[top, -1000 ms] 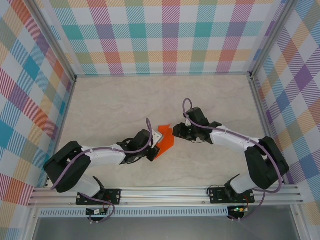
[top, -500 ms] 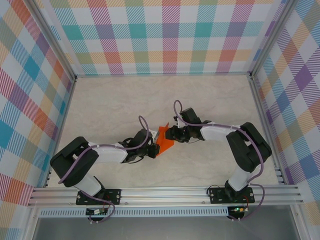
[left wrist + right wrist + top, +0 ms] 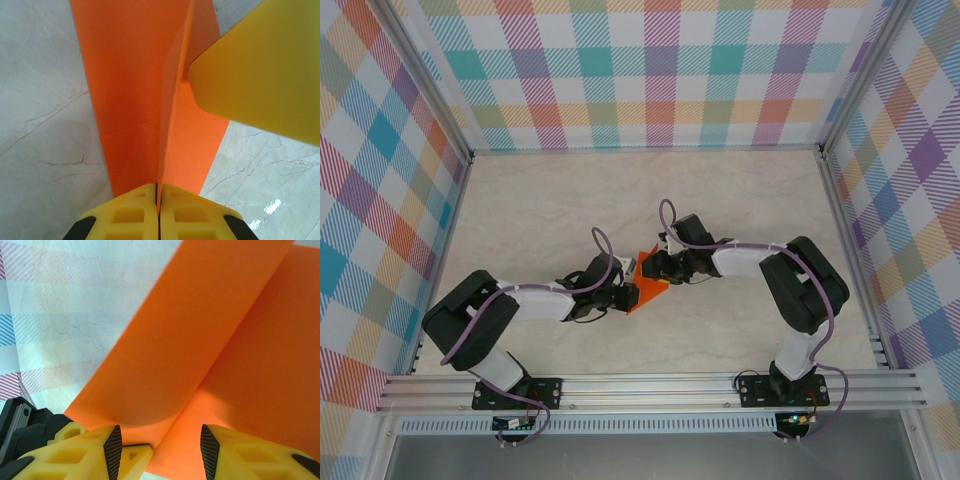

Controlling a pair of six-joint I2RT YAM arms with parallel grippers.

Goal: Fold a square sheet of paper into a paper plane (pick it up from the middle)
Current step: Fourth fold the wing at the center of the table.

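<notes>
Left gripper (image 3: 158, 190) is pinched tight on the half-folded orange paper (image 3: 130, 75), which sits mid-table (image 3: 540, 200) between both arms. Right gripper (image 3: 160, 446) has its jaws spread, with the paper's fold running between them.

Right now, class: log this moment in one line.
stage: mid-fold | thin bright orange paper sheet: creased, partly folded | left gripper: shut on crease | right gripper: open, astride a fold

White-and-black arms (image 3: 535, 300), purple cables (image 3: 597, 236), yellow claw fingers (image 3: 130, 215), black pads (image 3: 112, 447)
</notes>
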